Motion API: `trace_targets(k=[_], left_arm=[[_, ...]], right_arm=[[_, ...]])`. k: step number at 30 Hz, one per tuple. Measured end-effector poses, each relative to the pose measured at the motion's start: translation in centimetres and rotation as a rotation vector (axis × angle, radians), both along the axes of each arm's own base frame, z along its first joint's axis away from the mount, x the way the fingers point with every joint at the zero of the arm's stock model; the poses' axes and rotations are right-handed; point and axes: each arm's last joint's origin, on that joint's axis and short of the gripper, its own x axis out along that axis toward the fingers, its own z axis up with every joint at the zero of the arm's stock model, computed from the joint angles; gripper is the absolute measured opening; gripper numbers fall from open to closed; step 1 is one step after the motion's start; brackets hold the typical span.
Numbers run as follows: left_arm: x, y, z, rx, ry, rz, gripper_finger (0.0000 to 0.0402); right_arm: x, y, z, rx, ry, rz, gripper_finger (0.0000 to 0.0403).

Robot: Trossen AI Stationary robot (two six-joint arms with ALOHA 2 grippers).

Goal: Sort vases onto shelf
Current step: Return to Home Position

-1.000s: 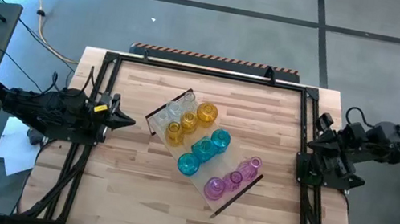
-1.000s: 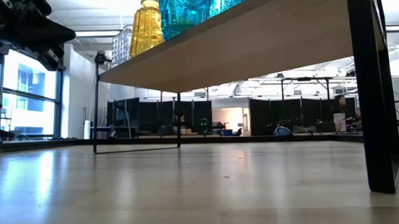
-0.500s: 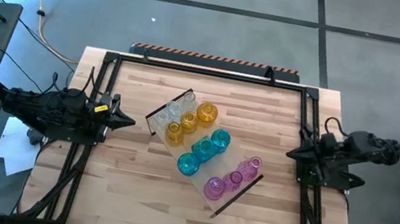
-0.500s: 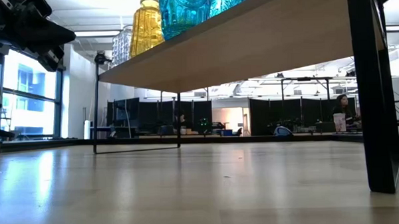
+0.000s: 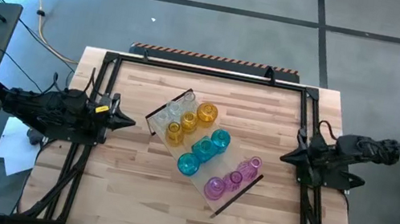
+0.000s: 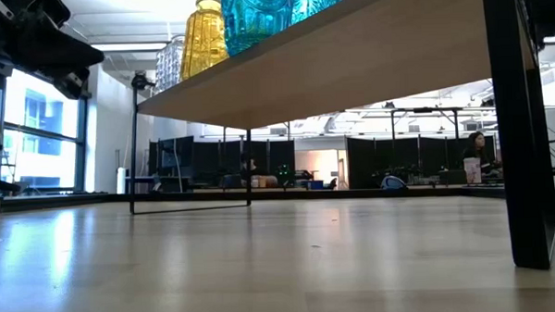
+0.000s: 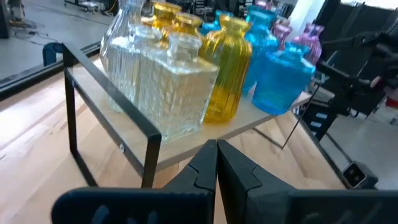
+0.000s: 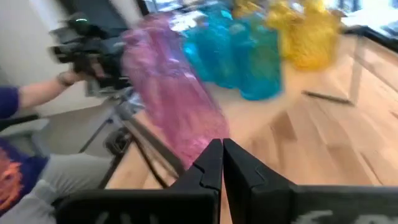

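Seen from above, the vases [image 5: 203,147] stand grouped by colour on the shelf [image 6: 349,70] mid-table, while the low view looks at its underside. My left gripper [image 5: 129,123] and right gripper [image 5: 284,156] sit near opposite table edges, fingers pressed together, holding nothing.

In the low view the shelf [image 6: 349,70] shows only its underside, and the blue vases [image 6: 254,13] standing on it are cut off by the top edge. The right wrist view smears the pink vases [image 8: 168,93] into a blur, and a person's sleeve [image 8: 9,102] is cut by the edge. From above, the clear vases [image 5: 178,108] stand at one end of the shelf.
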Motion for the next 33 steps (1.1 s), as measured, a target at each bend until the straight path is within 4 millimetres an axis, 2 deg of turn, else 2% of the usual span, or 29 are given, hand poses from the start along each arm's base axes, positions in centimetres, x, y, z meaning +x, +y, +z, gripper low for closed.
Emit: trace_targets(k=[2, 8, 16, 22, 29, 33], left_arm=[[0.0, 0.0, -0.1, 0.003, 0.015, 0.000, 0.0003], [-0.1, 0.0, -0.3, -0.029, 0.033, 0.005, 0.0003], [0.0, 0.0, -0.3, -0.028, 0.031, 0.011, 0.0003], [0.0, 0.0, -0.3, -0.028, 0.032, 0.011, 0.0003], [0.0, 0.0, -0.3, -0.020, 0.032, 0.011, 0.0003], [0.0, 0.0, -0.3, -0.020, 0.032, 0.011, 0.0003]], right_arm=[[0.0, -0.2, -0.4, 0.001, 0.040, -0.051, 0.0000], [0.0, -0.3, -0.2, 0.026, 0.020, -0.114, 0.0000], [0.5, -0.2, 1.1, 0.031, -0.153, -0.123, 0.0000], [1.9, 0.2, -1.1, -0.084, -0.190, -0.111, 0.0000], [2.9, 0.6, -3.7, -0.111, -0.148, -0.100, 0.0000], [3.1, 0.7, -4.5, -0.129, -0.140, -0.097, 0.0000]])
